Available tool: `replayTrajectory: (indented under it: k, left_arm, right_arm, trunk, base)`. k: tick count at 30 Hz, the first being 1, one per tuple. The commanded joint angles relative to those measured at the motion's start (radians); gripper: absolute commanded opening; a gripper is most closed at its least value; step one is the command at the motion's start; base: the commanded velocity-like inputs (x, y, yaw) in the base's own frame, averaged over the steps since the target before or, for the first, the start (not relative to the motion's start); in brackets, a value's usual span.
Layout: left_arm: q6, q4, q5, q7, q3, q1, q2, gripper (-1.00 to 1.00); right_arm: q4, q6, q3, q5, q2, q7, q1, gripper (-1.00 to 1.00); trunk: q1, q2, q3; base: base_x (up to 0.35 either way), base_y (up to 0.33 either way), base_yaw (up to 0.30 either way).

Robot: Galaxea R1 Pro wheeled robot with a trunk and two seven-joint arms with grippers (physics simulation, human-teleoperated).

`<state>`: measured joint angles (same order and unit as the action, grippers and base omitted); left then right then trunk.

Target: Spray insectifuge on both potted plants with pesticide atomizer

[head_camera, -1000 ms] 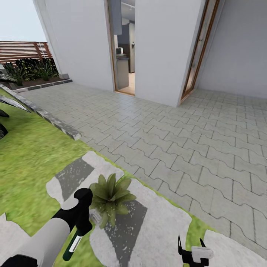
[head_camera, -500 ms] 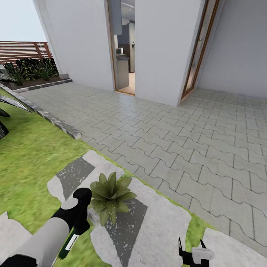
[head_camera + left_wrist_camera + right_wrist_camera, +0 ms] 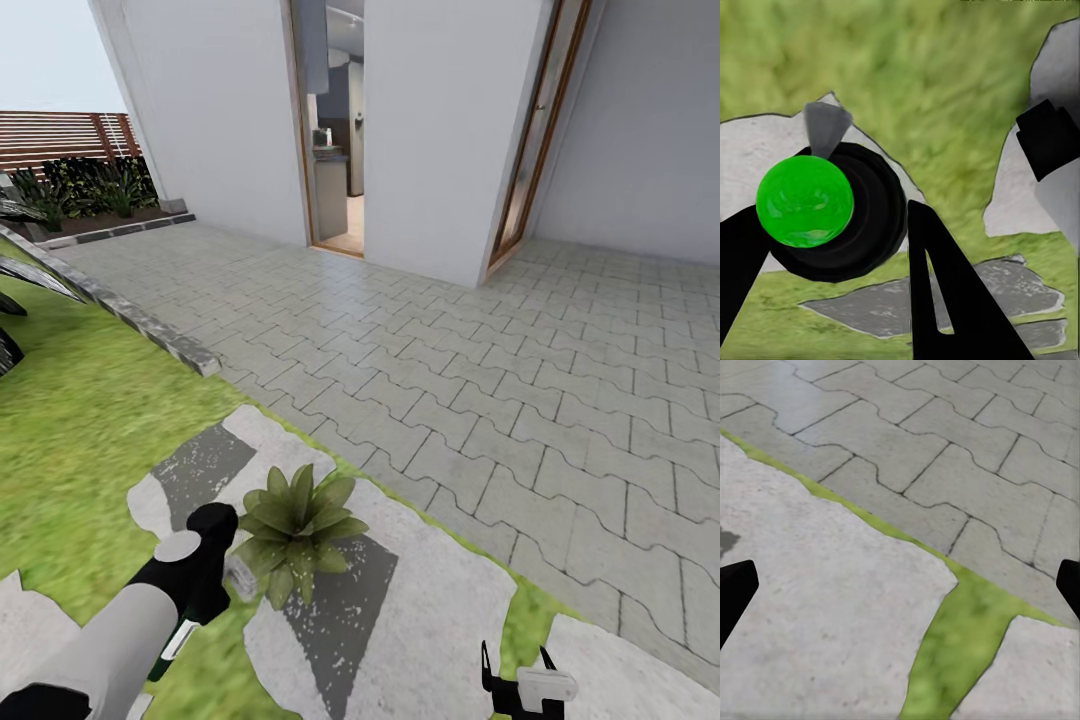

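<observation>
One potted plant, a low rosette of pointed green leaves, stands on a grey and white stepping stone in the garden lawn. My left gripper is shut on the pesticide atomizer. The gripper's pale grey part sits just left of the leaves. In the left wrist view the atomizer appears end-on as a bright green dome in a dark ring, between black fingers. My right gripper hangs open over stone and grass, and appears low in the head view.
A paved patio stretches ahead to the white house with an open doorway. A stone curb divides patio from lawn. A brown slatted fence with dark shrubs stands far left. Dark leaf tips poke in at the left edge.
My left arm has drawn slightly left and back with the atomizer, so the gripper now sits a little farther from the plant's centre. The right gripper has not moved.
</observation>
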<state>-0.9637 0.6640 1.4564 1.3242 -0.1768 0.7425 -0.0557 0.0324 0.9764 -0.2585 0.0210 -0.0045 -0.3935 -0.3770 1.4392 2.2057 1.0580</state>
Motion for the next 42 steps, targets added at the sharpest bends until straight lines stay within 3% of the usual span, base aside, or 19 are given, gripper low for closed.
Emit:
replayTrajectory:
  k: [1,8,13,21,29,37,42]
  left_arm:
    - [-0.01,0.001,0.004,0.01,-0.003,0.0,-0.001,-1.0]
    - [-0.012,0.07,-0.009,0.015,-0.004,0.007,0.024,-1.0]
    - [-0.013,0.124,-0.057,0.048,-0.005,0.012,0.03,-1.0]
    - [-0.008,0.109,-0.063,0.068,-0.007,-0.003,0.016,-1.0]
    - [-0.008,-0.004,-0.054,0.055,-0.007,-0.006,0.015,-1.0]
    - [-0.008,-0.015,-0.051,0.053,-0.007,-0.008,0.005,-1.0]
    - [-0.009,-0.013,-0.051,0.008,-0.006,-0.007,0.004,-1.0]
  right_arm:
    - [0.0,0.001,-0.008,0.002,0.0,-0.007,0.0,1.0]
    - [0.0,0.001,-0.008,0.002,0.0,-0.007,0.0,1.0]
    - [0.0,0.001,-0.008,0.002,0.0,-0.007,0.0,1.0]
    - [0.0,0.002,-0.01,0.002,0.001,-0.007,0.0,1.0]
    - [0.001,0.002,-0.01,0.002,0.001,-0.007,0.0,1.0]
    - [0.0,0.002,-0.01,0.002,0.001,-0.007,0.0,1.0]
    - [0.0,0.002,-0.01,0.002,0.001,-0.007,0.0,1.0]
  trunk:
    - [0.0,0.0,0.001]
    - [0.0,0.0,0.001]
    - [0.0,0.0,0.001]
    - [0.0,0.0,0.001]
    - [0.0,0.0,0.001]
    - [0.0,0.0,0.001]
    - [0.0,0.0,0.001]
  base:
    - [0.0,0.0,0.0]
    - [0.0,0.0,0.0]
    - [0.0,0.0,0.0]
    - [0.0,0.0,0.0]
    - [0.094,0.085,0.0]
    - [0.016,0.015,-0.125]
    - [0.0,0.004,-0.248]
